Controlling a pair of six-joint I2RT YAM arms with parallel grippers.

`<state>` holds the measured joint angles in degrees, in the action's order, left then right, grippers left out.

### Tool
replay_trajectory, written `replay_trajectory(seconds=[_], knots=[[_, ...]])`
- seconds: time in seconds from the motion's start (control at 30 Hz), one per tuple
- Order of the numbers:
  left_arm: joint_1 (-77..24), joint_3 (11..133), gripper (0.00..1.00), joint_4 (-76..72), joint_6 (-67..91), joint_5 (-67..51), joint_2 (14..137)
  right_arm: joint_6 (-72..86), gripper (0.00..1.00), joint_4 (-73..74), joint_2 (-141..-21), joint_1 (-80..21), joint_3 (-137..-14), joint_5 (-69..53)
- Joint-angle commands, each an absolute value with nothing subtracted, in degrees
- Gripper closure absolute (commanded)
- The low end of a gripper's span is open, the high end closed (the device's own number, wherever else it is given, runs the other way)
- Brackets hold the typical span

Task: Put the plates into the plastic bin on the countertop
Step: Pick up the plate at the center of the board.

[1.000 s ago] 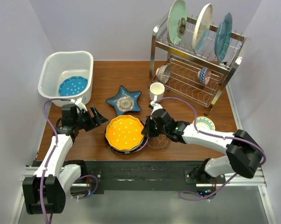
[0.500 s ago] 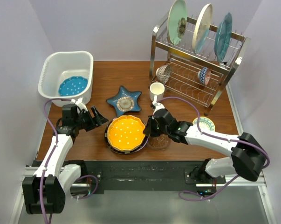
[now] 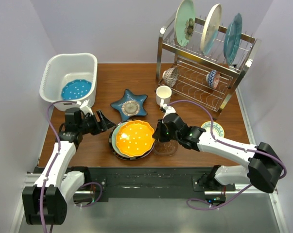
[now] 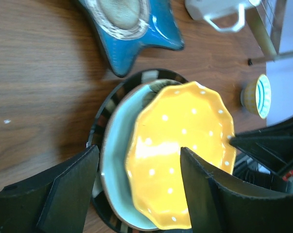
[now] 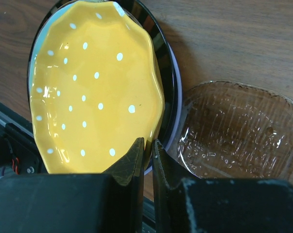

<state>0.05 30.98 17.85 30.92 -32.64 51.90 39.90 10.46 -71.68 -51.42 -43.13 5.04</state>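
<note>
My right gripper (image 3: 158,132) is shut on the right rim of the orange scalloped plate (image 3: 134,137) and holds it tilted, right edge raised, above a stack with a pale green plate (image 4: 118,160) and a black-rimmed plate (image 4: 98,127). The pinch shows in the right wrist view (image 5: 148,151) on the orange plate (image 5: 93,87). My left gripper (image 3: 103,122) is open and empty, just left of the stack; its fingers (image 4: 71,184) frame the orange plate (image 4: 185,150). A blue dotted plate (image 3: 76,89) lies in the white plastic bin (image 3: 54,68). The blue star dish (image 3: 129,104) lies on the countertop (image 3: 112,80).
A clear glass bowl (image 3: 165,147) sits right of the stack, under my right wrist. A white mug (image 3: 163,95) and a small patterned bowl (image 3: 214,128) stand nearby. The wire dish rack (image 3: 204,82) at back right holds three upright plates and two bowls.
My right gripper has lifted the orange plate's right edge and carried it slightly right and back, uncovering the pale green plate beneath. My left arm has barely moved.
</note>
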Motion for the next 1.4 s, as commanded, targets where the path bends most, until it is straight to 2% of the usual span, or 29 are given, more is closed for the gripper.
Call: replay_trajectory(seconds=[0.0,0.23,0.47,1.17,1.37], knots=[[-4.03,31.46,0.28,14.85,31.29,-34.46,52.11,38.58,1.0,8.79,-71.89,-51.59,-43.42,5.89],[-10.28,32.52,0.29,16.17,31.46,-28.83,56.6,38.23,1.0,7.74,-73.83,-51.5,-41.93,5.71],[-10.37,32.87,0.29,17.75,31.29,-25.75,58.01,37.88,1.0,6.86,-73.92,-50.98,-39.73,5.8],[-12.75,29.1,0.29,13.71,32.7,-32.96,66.18,37.53,1.0,5.8,-75.32,-50.8,-39.2,5.1],[-12.92,26.55,0.29,10.55,33.83,-38.4,67.68,37.35,1.0,6.15,-74.79,-50.8,-38.76,5.89]])
